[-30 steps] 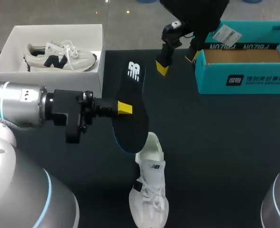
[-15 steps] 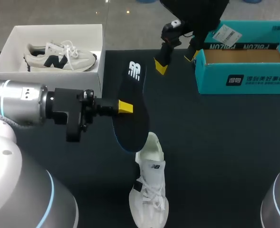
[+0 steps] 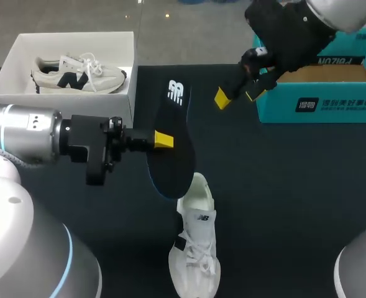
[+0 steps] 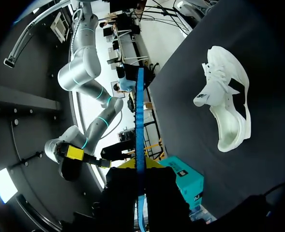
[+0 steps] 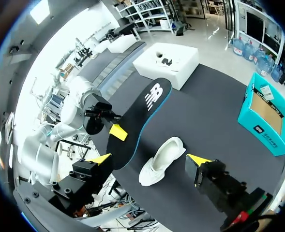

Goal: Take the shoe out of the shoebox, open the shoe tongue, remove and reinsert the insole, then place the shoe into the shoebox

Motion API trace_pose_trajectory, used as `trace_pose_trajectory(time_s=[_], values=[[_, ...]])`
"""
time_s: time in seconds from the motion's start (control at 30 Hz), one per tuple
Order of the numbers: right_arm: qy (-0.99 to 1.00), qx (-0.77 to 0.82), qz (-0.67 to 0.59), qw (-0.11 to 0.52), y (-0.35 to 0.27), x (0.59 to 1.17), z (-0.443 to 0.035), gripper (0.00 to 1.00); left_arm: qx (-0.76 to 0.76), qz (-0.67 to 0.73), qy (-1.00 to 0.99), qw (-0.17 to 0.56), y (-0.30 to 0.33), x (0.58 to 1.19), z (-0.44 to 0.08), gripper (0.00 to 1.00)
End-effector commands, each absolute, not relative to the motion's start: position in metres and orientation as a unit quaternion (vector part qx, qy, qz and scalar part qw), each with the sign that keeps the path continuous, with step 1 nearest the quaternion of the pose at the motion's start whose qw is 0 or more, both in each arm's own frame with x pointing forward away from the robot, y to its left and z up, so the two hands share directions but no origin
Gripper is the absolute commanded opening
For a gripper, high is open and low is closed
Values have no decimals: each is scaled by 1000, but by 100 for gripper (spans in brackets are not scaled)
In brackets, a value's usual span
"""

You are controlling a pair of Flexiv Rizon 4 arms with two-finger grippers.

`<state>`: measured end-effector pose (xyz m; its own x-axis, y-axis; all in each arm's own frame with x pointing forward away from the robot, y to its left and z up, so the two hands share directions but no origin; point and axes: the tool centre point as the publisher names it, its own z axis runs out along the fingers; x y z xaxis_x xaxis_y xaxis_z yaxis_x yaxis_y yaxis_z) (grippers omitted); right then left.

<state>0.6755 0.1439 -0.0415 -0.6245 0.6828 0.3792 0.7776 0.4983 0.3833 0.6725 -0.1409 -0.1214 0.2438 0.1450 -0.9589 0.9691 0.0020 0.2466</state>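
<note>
While the white shoe (image 3: 195, 251) lies untouched on the near part of the dark table (image 3: 294, 198), the left gripper (image 3: 163, 140) just beyond pinches the dark insole (image 3: 178, 115) at mid-length, clear of the tabletop. The insole looks thin, light and floppy, so a hold nearer the heel should steer it better for reinsertion. Farther off, the right gripper (image 3: 235, 96) hangs spread and empty beside the teal shoebox (image 3: 319, 105).

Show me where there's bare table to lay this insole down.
Widest bare patch: the table between the white shoe and the teal shoebox. Crowded in the middle: the left claw holds the insole near the shoe's heel, and the right claw hangs open by the shoebox's corner.
</note>
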Motion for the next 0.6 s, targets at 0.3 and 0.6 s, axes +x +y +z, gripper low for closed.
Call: trace_pose_trajectory(time_s=[0.3,0.6], values=[[-800,-361,-409,249,146,679,-44,100,588,-392,473,526,-143,674,-122,0],[-806,-332,-386,302,154,685,-45,100,588,-392,473,526,-143,674,-122,0]])
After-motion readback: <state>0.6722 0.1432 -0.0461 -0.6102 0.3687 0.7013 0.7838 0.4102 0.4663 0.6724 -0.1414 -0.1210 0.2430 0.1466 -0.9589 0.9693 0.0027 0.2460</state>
